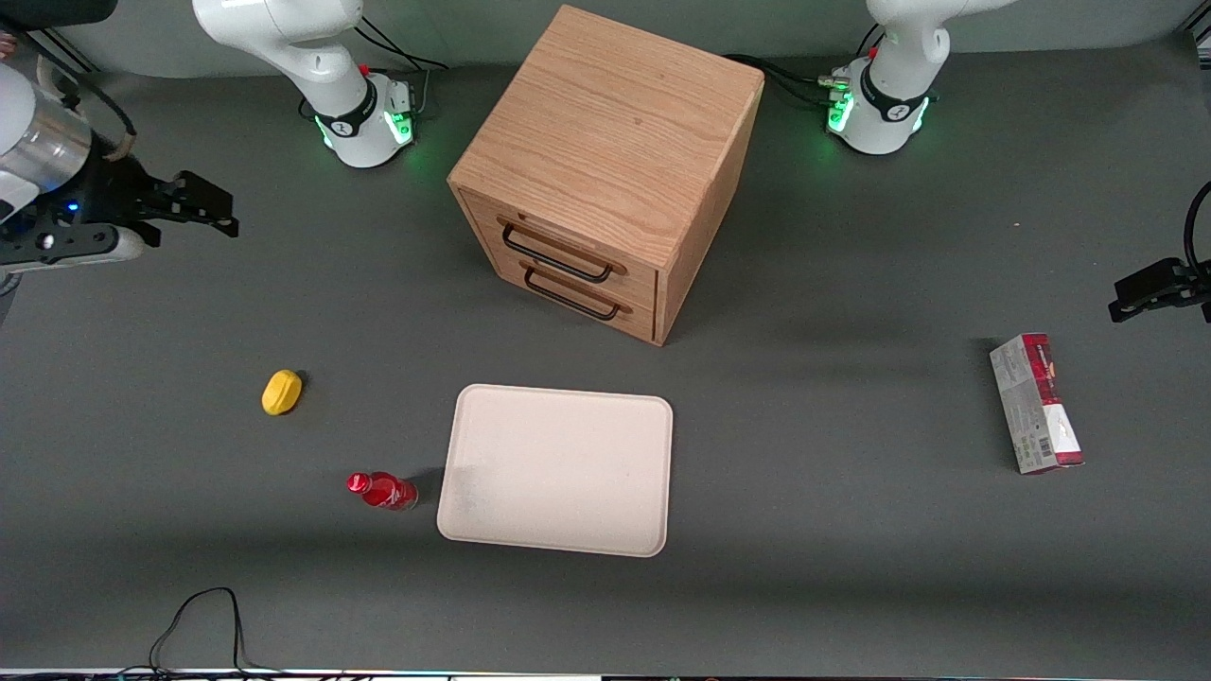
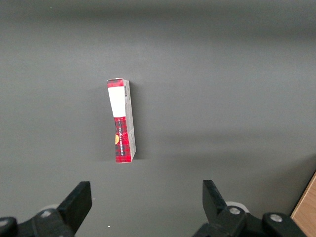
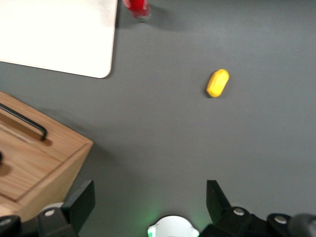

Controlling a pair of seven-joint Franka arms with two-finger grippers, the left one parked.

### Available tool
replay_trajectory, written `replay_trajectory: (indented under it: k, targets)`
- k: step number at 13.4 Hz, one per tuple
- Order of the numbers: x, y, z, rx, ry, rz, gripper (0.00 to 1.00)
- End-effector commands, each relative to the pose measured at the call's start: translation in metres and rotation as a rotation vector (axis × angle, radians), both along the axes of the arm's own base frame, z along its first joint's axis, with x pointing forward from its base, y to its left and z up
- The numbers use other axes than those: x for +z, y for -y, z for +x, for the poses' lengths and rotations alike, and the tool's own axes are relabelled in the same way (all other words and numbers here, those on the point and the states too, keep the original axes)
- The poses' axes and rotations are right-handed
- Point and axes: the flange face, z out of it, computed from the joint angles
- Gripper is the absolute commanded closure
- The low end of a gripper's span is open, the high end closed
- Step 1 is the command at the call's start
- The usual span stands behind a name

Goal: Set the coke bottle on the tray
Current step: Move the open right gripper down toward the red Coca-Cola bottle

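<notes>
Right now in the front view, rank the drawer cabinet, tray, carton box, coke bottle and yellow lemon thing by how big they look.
1. Drawer cabinet
2. Tray
3. Carton box
4. Coke bottle
5. Yellow object

The claw hangs open near the working arm's end.

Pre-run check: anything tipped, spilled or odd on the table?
Nothing odd. The coke bottle stands beside the tray, no spill. The hand is open, high at the working arm's end. The drawer cabinet sits at an angle, both drawers closed.
</notes>
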Motion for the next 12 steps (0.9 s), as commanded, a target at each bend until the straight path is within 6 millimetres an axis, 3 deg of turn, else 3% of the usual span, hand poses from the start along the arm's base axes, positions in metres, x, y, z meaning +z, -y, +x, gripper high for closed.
replay_trajectory:
  k: [1,3,9,10,12]
  targets:
    - [0.014,-0.065,0.027,-0.033,-0.016,0.004,0.00]
    - [0.010,-0.077,0.047,-0.049,-0.020,0.009,0.00]
    - [-0.013,-0.068,0.075,-0.059,-0.041,0.001,0.00]
    - [-0.021,-0.064,0.085,-0.068,-0.039,0.002,0.00]
    - [-0.060,-0.059,0.125,-0.088,-0.052,0.009,0.00]
